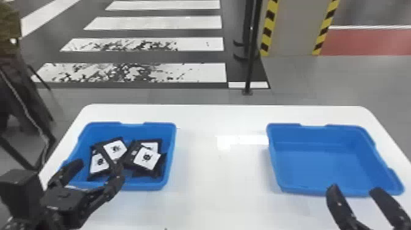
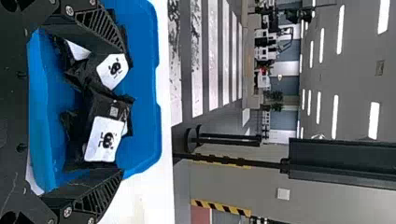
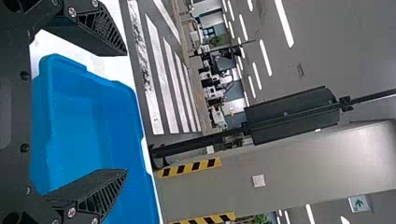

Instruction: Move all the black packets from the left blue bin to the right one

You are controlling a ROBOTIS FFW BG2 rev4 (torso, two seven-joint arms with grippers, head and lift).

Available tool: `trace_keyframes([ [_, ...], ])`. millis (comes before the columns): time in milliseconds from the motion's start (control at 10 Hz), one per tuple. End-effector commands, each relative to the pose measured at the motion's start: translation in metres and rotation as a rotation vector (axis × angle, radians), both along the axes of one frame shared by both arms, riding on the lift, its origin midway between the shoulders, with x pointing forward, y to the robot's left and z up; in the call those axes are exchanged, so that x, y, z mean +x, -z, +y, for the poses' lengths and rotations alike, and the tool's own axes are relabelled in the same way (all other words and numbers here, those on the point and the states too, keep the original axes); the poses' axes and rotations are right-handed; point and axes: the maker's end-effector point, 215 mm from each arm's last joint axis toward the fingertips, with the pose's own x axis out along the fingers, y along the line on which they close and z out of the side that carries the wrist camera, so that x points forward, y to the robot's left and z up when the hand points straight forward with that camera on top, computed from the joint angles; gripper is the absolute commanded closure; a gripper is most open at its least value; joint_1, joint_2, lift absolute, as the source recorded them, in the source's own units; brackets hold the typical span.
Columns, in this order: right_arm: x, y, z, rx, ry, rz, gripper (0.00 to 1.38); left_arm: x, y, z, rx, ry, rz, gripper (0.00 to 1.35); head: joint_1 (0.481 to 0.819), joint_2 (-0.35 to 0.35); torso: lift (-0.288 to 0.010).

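At the far left of the room from where I stand, a pale cord (image 1: 18, 98) hangs against dark shapes I can't make out. Just in from there, the white surface (image 1: 220, 171) begins, glossy and round-cornered, with the left blue bin (image 1: 172, 143) sitting on it. The black packets (image 1: 146, 157) are inside that bin, overlapping in a loose heap, at least four white labels with dark emblems facing up. Over its near side is the left gripper (image 1: 98, 164), released, its fingers spread wide above the heap. Beyond the surface, broad white stripes (image 1: 153, 23) cross the dark floor like a pedestrian crossing, the nearer ones badly worn. Between the two bins the tabletop carries a bright patch of reflected light (image 1: 240, 143). Behind that rises a slim black post (image 1: 251, 61), and next to it a grey pillar (image 1: 293, 27) edged in yellow and black. On the right part of the surface rests the right blue bin (image 1: 318, 165), its smooth floor showing. The right gripper (image 1: 353, 189) is at its near rim, also released, fingers well parted. Farther right, grey flooring (image 1: 305, 70) meets a red strip (image 1: 367, 42) bordered by a white line.
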Motion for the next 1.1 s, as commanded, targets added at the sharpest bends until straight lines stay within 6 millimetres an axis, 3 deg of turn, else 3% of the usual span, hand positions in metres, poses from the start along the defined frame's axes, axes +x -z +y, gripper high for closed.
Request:
trace_keyframes([
  [0, 0.001, 0.001, 0.001, 0.002, -0.002, 0.000, 0.14, 0.023, 0.007, 0.012, -0.004, -0.011, 0.009, 0.13, 0.695, 0.066, -0.140],
  [200, 0.002, 0.001, 0.001, 0.010, -0.003, -0.002, 0.14, 0.056, 0.025, 0.016, -0.012, -0.002, 0.053, 0.14, 0.695, 0.087, -0.140],
  [500, 0.003, 0.004, 0.003, 0.019, -0.010, 0.001, 0.14, 0.110, 0.052, 0.008, -0.041, 0.044, 0.127, 0.15, 0.695, 0.080, -0.140],
  [800, 0.005, 0.005, 0.007, 0.035, -0.016, -0.001, 0.14, 0.115, 0.101, -0.021, -0.099, 0.140, 0.311, 0.15, 0.695, 0.063, -0.140],
  [900, 0.005, 0.007, 0.008, 0.043, -0.016, 0.001, 0.14, 0.116, 0.107, -0.035, -0.111, 0.180, 0.339, 0.15, 0.695, 0.049, -0.140],
  [1000, 0.005, 0.007, 0.008, 0.043, -0.016, 0.001, 0.14, 0.114, 0.115, -0.038, -0.125, 0.191, 0.372, 0.18, 0.695, 0.035, -0.140],
])
